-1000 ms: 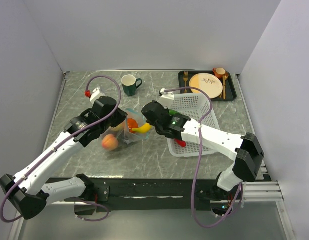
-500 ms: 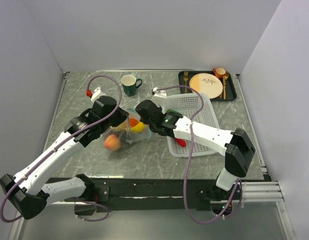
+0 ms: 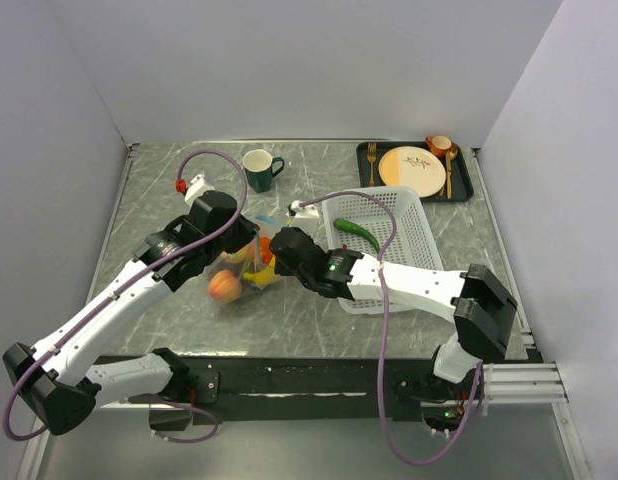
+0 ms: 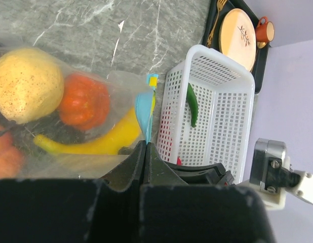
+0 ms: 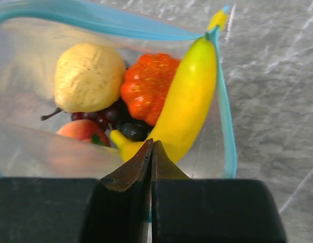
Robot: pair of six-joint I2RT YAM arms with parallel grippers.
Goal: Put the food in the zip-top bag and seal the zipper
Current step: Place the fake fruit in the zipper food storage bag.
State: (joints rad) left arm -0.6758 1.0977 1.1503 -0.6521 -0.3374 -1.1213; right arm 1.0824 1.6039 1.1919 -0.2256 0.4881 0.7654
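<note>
Loading step: the bag [image 3: 234,285] lies mid-counter, banana [image 5: 189,96] inside. Left claw [image 4: 146,146] clamps its zipper [image 4: 145,109] edge; right claw [image 5: 152,143], together and empty, hovers at the mouth. Next, probably: fetch the pepper [image 3: 357,234] from the right-hand basket [image 3: 414,240].

1. You are looking at a robot lab cell, not a home kitchen: plain pale walls [image 3: 289,60] box in the marble-patterned table [image 3: 159,190] on three sides.
2. Your two white arms, the left arm [image 3: 109,300] and the right arm [image 3: 409,285], rise from a black rail [image 3: 309,375] at the table's near edge, with a purple cable [image 3: 209,152] looping in the open.
3. What lies out reads as staged props: a zip-top bag [image 5: 35,147] holding a toy banana [image 5: 189,96], a white mesh basket [image 3: 414,225], a green mug [image 3: 257,168], and a plate [image 3: 411,168] with cutlery on a black tray [image 3: 465,185].
</note>
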